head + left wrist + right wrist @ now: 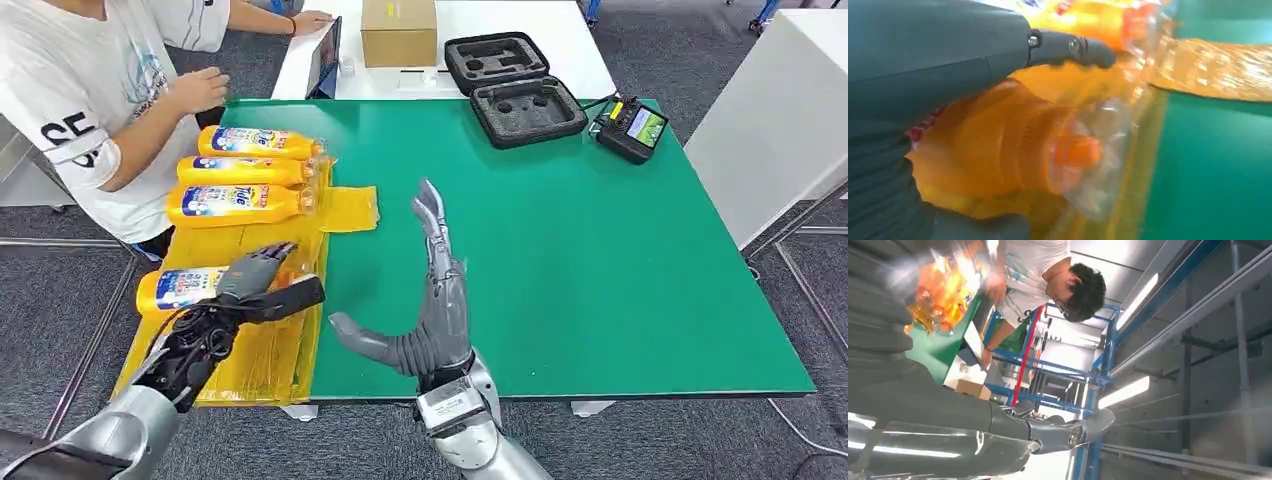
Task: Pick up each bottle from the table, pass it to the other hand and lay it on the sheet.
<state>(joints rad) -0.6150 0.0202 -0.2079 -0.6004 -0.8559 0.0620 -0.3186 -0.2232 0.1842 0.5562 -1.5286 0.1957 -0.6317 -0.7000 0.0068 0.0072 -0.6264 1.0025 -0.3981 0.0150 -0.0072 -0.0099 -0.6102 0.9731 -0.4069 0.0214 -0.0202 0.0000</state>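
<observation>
Bottle (185,287) released by left robot hand (258,280), right robot hand (425,300) spread, empty

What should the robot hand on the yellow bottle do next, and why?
Probably move away. The left robot hand has let go of the fourth bottle on the yellow sheet, in line below three bottles already lying there. The right robot hand is open and holds nothing.
</observation>
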